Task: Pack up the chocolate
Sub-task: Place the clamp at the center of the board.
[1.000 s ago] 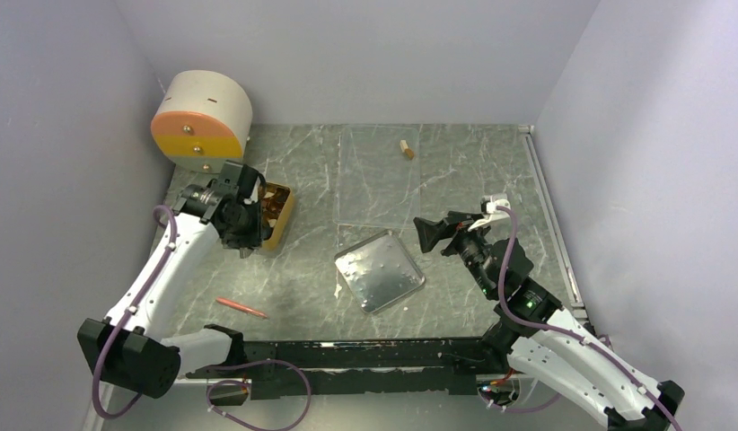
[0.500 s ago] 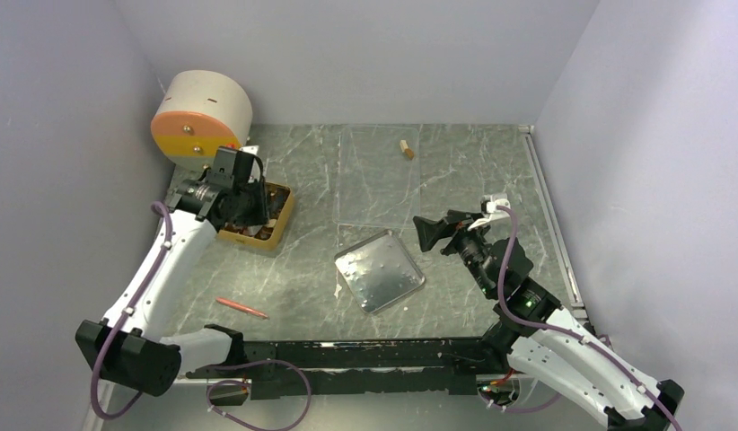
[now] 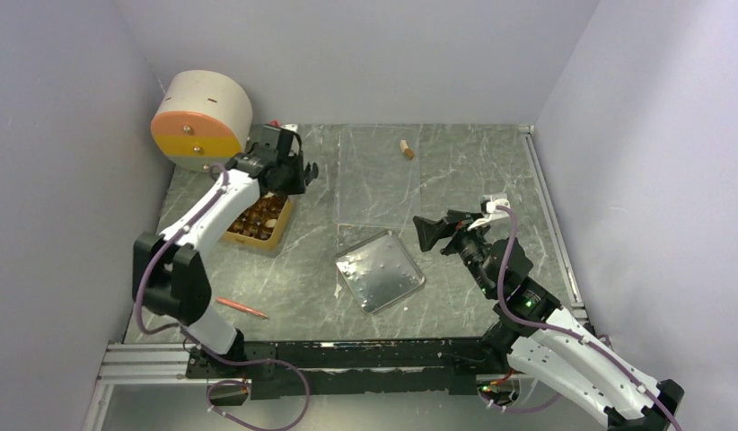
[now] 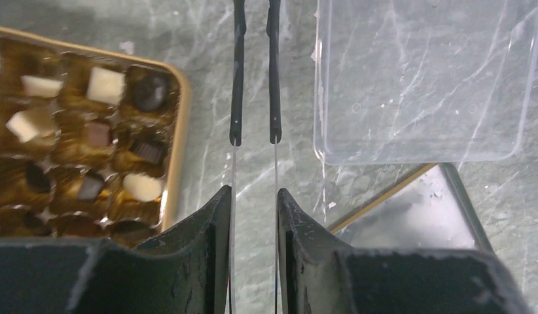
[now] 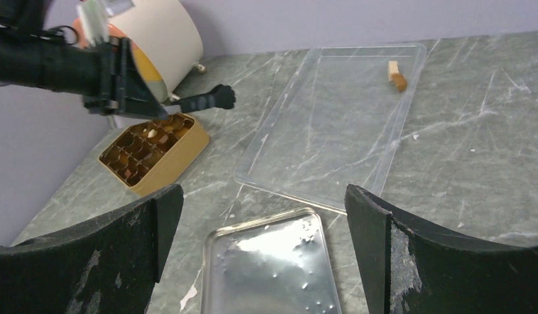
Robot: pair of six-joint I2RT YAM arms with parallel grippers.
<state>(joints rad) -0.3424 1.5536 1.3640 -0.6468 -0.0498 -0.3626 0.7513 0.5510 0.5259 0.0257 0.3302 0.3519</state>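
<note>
The golden-tan compartment box (image 3: 277,235) sits at the left and holds several dark, mid-brown and cream chocolate pieces (image 4: 106,85), also seen in the right wrist view (image 5: 148,140). One tan and cream chocolate piece (image 3: 406,148) lies alone on the far end of a clear plastic tray (image 3: 379,180), also seen in the right wrist view (image 5: 396,73). My left gripper (image 3: 304,171) hovers just right of the box's far corner; its jaws stand a narrow gap apart with black-tipped metal tongs between them (image 4: 253,196). My right gripper (image 3: 426,235) is wide open and empty above the table (image 5: 263,216).
A shiny metal tray (image 3: 380,269) lies at the centre, near the clear tray's front edge (image 5: 266,268). A red-orange pen (image 3: 241,308) lies front left. A round cream, orange and yellow drawer unit (image 3: 202,121) stands at the back left corner. Walls close in on three sides.
My left arm has moved off the box and swung back and to the right, uncovering the box. The right arm has not moved.
</note>
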